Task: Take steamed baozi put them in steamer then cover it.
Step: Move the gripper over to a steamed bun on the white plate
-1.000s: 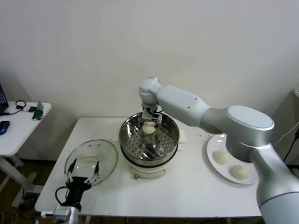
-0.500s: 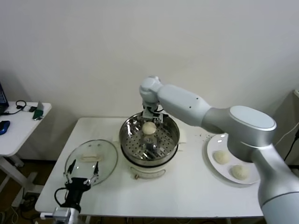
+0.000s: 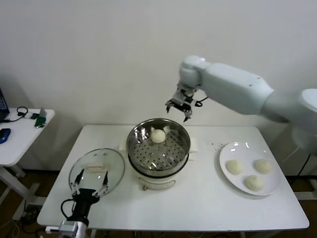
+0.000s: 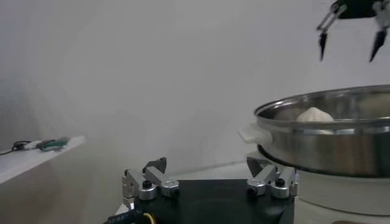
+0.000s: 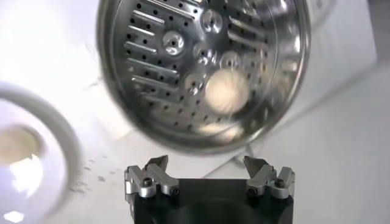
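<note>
One bun lies on the steamer tray, toward its far rim, just below and to the left of the right gripper. That gripper hangs in the air above the pot's far edge, fingers spread apart and holding nothing. Three more buns wait on the plate, well off to the gripper's right and lower down.

By my judgement the step in hand is fetching the next bun. To do it well, the gripper should travel across at height, staying above the pot rim, then come straight down over one bun with the fingers straddling it. Close gently, since soft dough will dent or slip, and take the bun nearest the pot first so the others are not nudged.

Right arm: stretched out across the table from the right, forearm roughly level, wrist bent so the fingers point down. The left gripper sits parked low at the near table edge, fingers apart and empty, with the lid flat on the table just beyond it, beside the pot.
</note>
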Controlling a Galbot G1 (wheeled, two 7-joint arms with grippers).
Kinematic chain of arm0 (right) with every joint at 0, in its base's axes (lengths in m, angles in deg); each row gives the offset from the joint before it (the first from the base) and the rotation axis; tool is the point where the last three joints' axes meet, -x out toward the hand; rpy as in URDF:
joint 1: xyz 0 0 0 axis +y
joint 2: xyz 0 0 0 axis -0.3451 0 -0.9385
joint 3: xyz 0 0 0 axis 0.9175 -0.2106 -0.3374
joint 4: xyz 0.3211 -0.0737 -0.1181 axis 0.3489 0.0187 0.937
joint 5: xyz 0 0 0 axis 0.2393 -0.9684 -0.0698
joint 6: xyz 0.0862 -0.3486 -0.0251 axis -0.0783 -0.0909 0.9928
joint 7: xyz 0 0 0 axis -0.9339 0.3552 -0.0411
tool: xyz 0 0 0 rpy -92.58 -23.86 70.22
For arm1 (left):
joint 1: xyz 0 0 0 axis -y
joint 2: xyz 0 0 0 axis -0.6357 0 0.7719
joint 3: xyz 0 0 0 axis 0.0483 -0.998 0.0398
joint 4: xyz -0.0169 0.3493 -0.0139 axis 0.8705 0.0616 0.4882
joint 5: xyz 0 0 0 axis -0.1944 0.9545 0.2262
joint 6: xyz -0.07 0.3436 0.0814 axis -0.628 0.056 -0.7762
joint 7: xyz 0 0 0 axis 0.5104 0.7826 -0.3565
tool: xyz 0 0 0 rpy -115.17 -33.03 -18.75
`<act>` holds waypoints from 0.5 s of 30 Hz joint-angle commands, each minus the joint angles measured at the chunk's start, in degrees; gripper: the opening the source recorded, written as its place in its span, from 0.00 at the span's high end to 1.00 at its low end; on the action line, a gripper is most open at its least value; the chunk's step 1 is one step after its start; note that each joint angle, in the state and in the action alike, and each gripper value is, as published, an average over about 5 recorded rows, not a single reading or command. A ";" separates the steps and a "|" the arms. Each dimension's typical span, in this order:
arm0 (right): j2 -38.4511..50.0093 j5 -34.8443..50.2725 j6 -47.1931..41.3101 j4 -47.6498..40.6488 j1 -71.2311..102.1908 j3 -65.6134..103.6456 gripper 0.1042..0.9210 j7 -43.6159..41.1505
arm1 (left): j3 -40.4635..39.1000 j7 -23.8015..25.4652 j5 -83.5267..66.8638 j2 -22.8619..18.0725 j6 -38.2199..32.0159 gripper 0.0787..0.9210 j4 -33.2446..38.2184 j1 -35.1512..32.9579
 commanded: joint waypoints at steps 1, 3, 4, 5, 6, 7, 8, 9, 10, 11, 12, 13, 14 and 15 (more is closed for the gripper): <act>17.52 16.88 -15.58 3.73 -2.33 -8.37 0.12 2.58 | -0.43 -0.04 0.65 -0.10 -0.09 0.12 1.21 -0.53; 19.98 16.20 -16.44 3.86 0.56 -7.67 0.12 2.71 | -0.40 -0.04 0.72 -0.10 -0.08 0.12 1.41 -0.60; 21.11 15.25 -16.66 3.78 2.73 -6.52 0.12 2.75 | -0.34 -0.05 0.75 -0.08 -0.05 0.12 1.46 -0.62; 22.18 14.12 -16.79 3.62 5.25 -4.97 0.12 2.83 | -0.28 -0.06 0.76 -0.06 0.00 0.12 1.51 -0.64; 23.00 12.90 -16.93 3.38 7.85 -3.09 0.12 2.89 | -0.21 -0.08 0.75 -0.02 0.07 0.12 1.57 -0.66; 23.65 11.58 -17.00 3.06 10.45 -0.98 0.12 2.92 | -0.15 -0.09 0.76 0.02 0.16 0.12 1.63 -0.67; 24.17 10.31 -17.05 2.65 13.18 1.32 0.12 2.95 | -0.08 -0.12 0.77 0.07 0.25 0.12 1.70 -0.68; 24.48 9.10 -17.06 2.09 15.69 3.45 0.12 2.95 | -0.02 -0.14 0.84 0.10 0.34 0.12 1.79 -0.70; 24.65 7.86 -17.04 1.49 17.96 5.53 0.12 2.87 | 0.03 -0.17 0.92 0.11 0.40 0.12 1.89 -0.73; 24.69 6.63 -16.93 0.81 19.92 7.33 0.12 2.75 | 0.07 -0.20 1.05 0.09 0.44 0.12 2.00 -0.77; 24.60 5.34 -16.76 -0.13 22.20 9.12 0.12 2.57 | 0.10 -0.23 1.18 0.05 0.47 0.12 2.14 -0.85; 24.45 4.14 -16.57 -0.98 24.10 10.67 0.12 2.37 | 0.11 -0.24 1.32 -0.02 0.48 0.12 2.28 -0.95; 24.19 3.00 -16.30 -1.84 25.76 12.19 0.12 2.15 | 0.11 -0.26 1.44 -0.09 0.49 0.12 2.40 -1.07; 23.87 1.87 -15.99 -2.77 27.58 13.61 0.12 1.94 | 0.11 -0.26 1.56 -0.17 0.49 0.12 2.49 -1.19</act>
